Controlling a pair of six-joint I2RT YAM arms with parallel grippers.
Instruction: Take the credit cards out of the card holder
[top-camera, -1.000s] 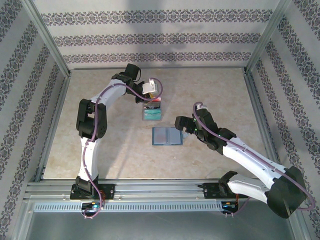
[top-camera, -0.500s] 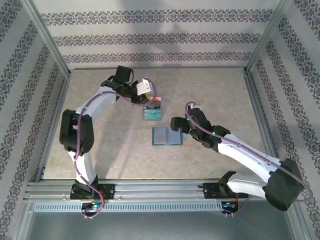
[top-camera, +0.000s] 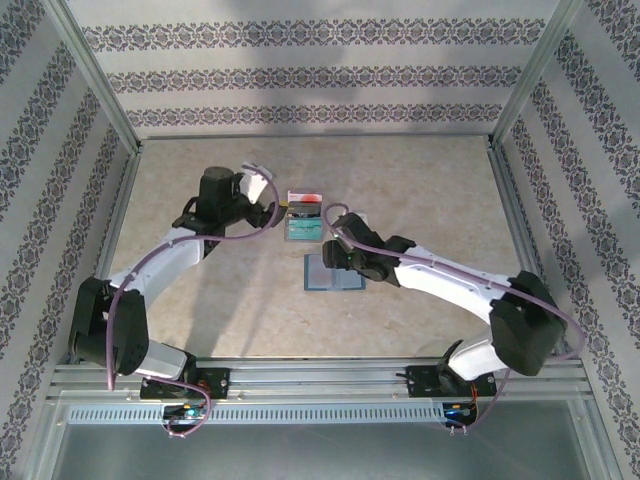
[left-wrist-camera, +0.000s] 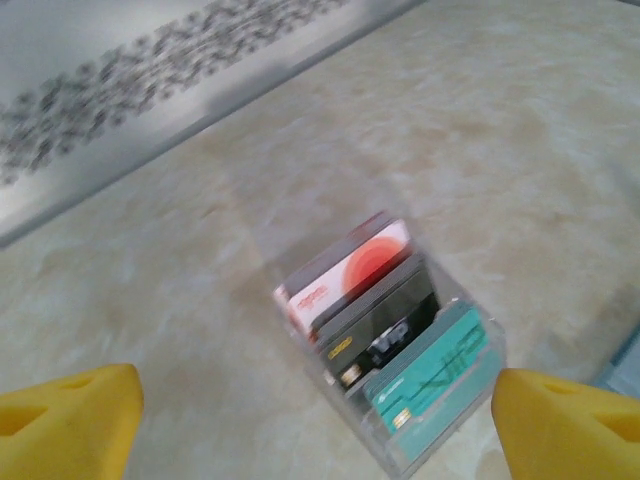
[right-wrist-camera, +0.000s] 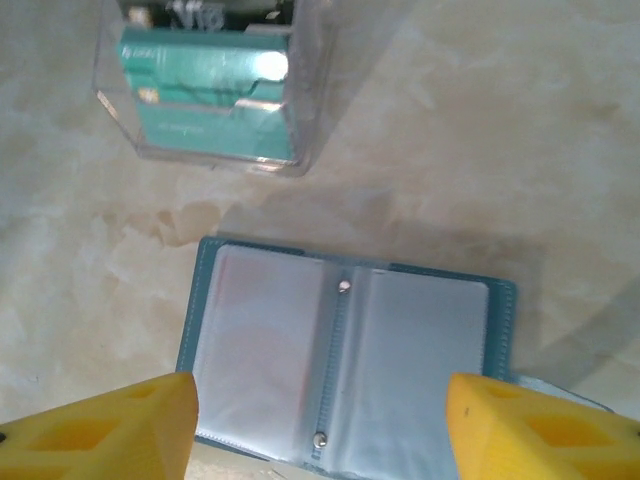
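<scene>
The card holder (right-wrist-camera: 345, 360) lies open and flat on the table, a slate-blue wallet (top-camera: 318, 272) with clear sleeves and two rivets on the fold. Just beyond it, three credit cards stand in a clear plastic box (top-camera: 304, 226): a red-and-white card (left-wrist-camera: 350, 275), a dark card (left-wrist-camera: 385, 320) and a teal card (left-wrist-camera: 435, 375). My left gripper (left-wrist-camera: 315, 430) is open just left of the box (left-wrist-camera: 480, 400), nothing between its yellow fingertips (left-wrist-camera: 70, 415). My right gripper (right-wrist-camera: 320, 430) hovers open over the wallet, its fingertips (right-wrist-camera: 100, 430) spanning both panels.
Metal frame rails (top-camera: 120, 200) and patterned walls border the beige marbled table (top-camera: 420, 180). The box (right-wrist-camera: 210, 90) stands a short gap from the wallet's far edge. Both arms (top-camera: 440, 280) reach in over the table.
My left gripper has drawn back from above the box to its left side and opened wide. My right arm has slid left over the wallet, its jaws narrowing somewhat.
</scene>
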